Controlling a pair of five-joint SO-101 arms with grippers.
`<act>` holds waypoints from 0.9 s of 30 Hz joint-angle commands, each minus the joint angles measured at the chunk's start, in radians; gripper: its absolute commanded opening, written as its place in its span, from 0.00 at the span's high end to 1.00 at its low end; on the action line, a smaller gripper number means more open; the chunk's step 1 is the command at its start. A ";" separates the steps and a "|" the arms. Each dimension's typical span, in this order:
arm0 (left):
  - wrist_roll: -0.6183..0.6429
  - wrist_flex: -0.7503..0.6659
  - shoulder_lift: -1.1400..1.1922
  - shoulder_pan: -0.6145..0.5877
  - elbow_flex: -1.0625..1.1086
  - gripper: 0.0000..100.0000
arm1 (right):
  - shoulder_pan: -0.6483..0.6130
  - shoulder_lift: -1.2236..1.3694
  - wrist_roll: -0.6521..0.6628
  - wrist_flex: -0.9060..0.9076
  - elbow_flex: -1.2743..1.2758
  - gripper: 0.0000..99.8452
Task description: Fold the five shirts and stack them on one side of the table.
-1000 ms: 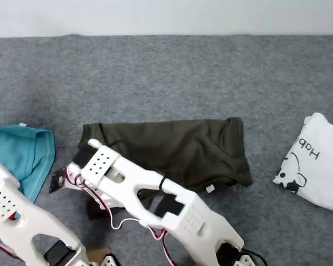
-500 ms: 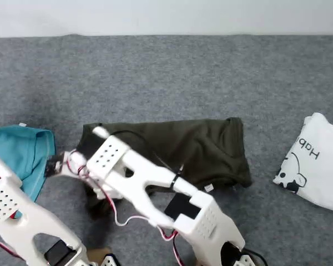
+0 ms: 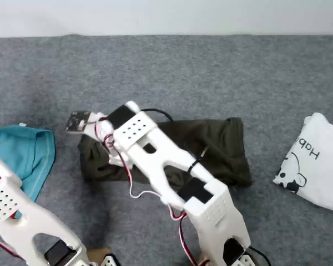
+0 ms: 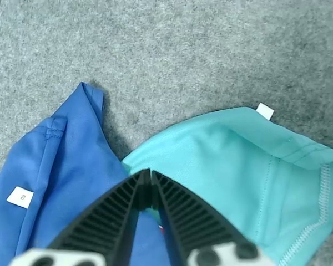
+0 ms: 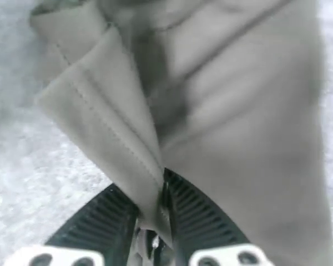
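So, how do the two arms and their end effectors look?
The left arm and right arm are white plastic with grids of small holes and black motors. The right arm carries loose red, white and black cables. The left end effector and right end effector are black and ribbed, on white bases.

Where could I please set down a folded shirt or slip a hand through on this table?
The widest bare stretch of table is the far strip behind the green shirt. A narrower bare gap lies between the green shirt and the white shirt. The left side is crowded: the teal shirt and the blue shirt lie against each other there.
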 commanded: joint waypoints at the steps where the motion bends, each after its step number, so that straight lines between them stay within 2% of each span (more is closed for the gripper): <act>1: -0.011 -0.008 -0.006 0.008 -0.005 0.99 | 0.041 0.021 -0.012 -0.030 -0.012 0.99; 5: -0.011 -0.008 0.029 0.006 -0.013 0.99 | 0.065 0.082 -0.012 -0.038 -0.012 0.97; 12: -0.011 -0.006 0.052 -0.014 -0.013 0.99 | 0.154 0.102 -0.107 -0.044 -0.021 0.82; 17: -0.011 -0.006 0.052 -0.014 -0.013 0.99 | 0.223 0.111 -0.110 -0.022 -0.071 0.82; 24: -0.011 -0.006 0.052 -0.008 -0.013 0.99 | 0.142 0.108 -0.112 0.122 -0.298 0.82; 27: -0.009 -0.006 0.052 -0.006 -0.015 0.99 | 0.091 0.113 -0.112 0.125 -0.339 0.82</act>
